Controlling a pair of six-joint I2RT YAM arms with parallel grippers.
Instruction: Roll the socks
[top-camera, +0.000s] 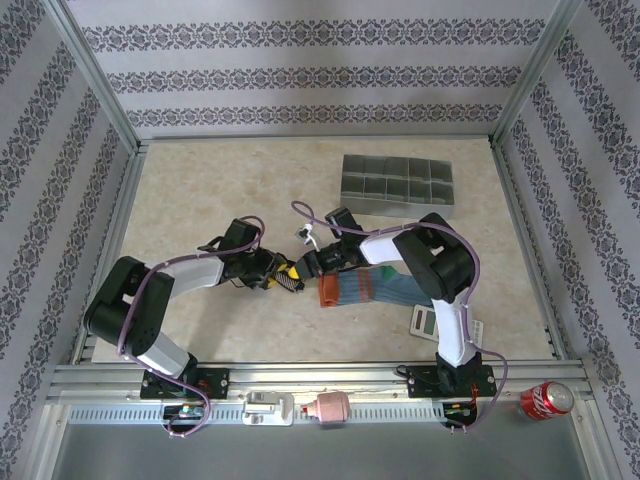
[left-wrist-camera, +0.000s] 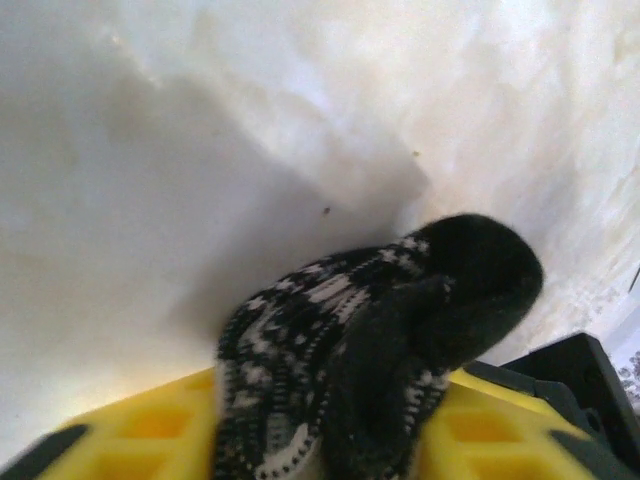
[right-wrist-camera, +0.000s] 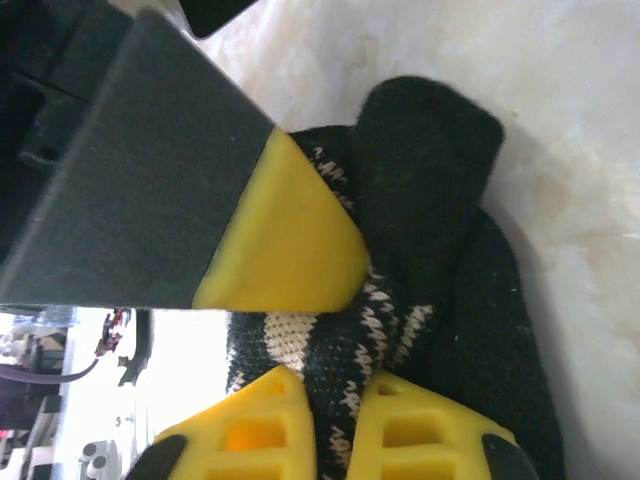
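Mid-table, left gripper (top-camera: 281, 274) and right gripper (right-wrist-camera: 335, 420) are both clamped on the black sock (left-wrist-camera: 380, 340), teal sock (top-camera: 378, 290) flat just right of them under the right arm; I'd pin one end and wind the other tight, no slack.

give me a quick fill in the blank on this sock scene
The left pincer and right pincer both clamp the patterned sock, mostly ___ in colour.
The blue-teal sock has an ___ cuff.
The red can stands nearest the ___ arm's base.
Missing: black; orange; right.
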